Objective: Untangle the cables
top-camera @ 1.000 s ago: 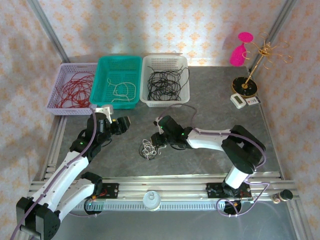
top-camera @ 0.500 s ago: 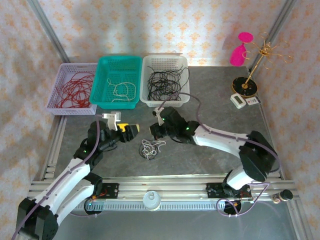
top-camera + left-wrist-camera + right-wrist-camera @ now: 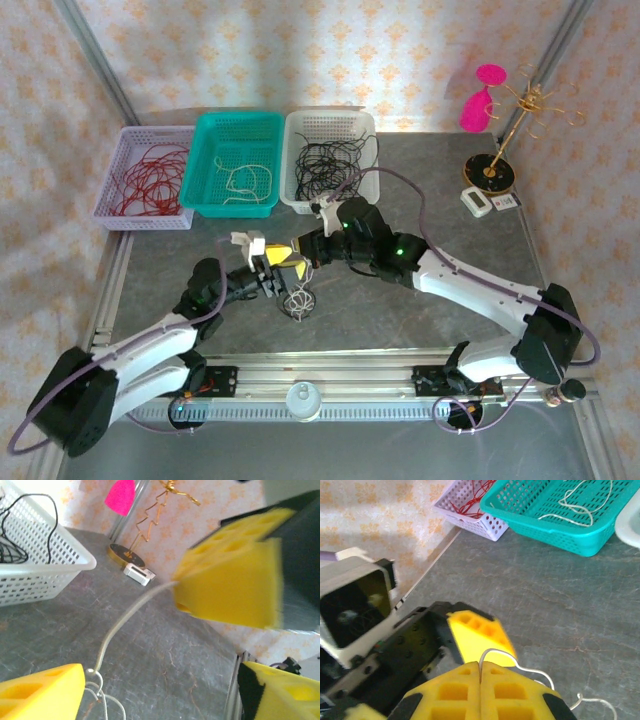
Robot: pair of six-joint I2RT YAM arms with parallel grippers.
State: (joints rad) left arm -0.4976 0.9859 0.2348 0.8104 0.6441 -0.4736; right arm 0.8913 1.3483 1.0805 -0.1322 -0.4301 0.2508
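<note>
The cables on the table are a small white clump (image 3: 298, 301) near the middle front. My right gripper (image 3: 301, 254) hangs just above it, shut on one white strand (image 3: 519, 667) that loops out of its fingertips (image 3: 480, 666). That strand (image 3: 121, 624) hangs in a slack curve from the right gripper's yellow fingers (image 3: 230, 580) down to the loops (image 3: 96, 696). My left gripper (image 3: 272, 263) is beside the clump on its left, open, with its jaws on either side of the strand (image 3: 160, 695). Its finger (image 3: 479, 634) sits right in front of the right gripper.
Three baskets line the back: lilac (image 3: 122, 160) with red cables, teal (image 3: 238, 128) with a white cable, white (image 3: 330, 124) with black cables. A gold stand (image 3: 497, 150), a pink object (image 3: 478, 100) and a small white device (image 3: 478, 200) are at the back right.
The left arm swung right and forward to the clump. The right gripper shut on a white strand and rose with it, pulling the clump taller and narrower.
</note>
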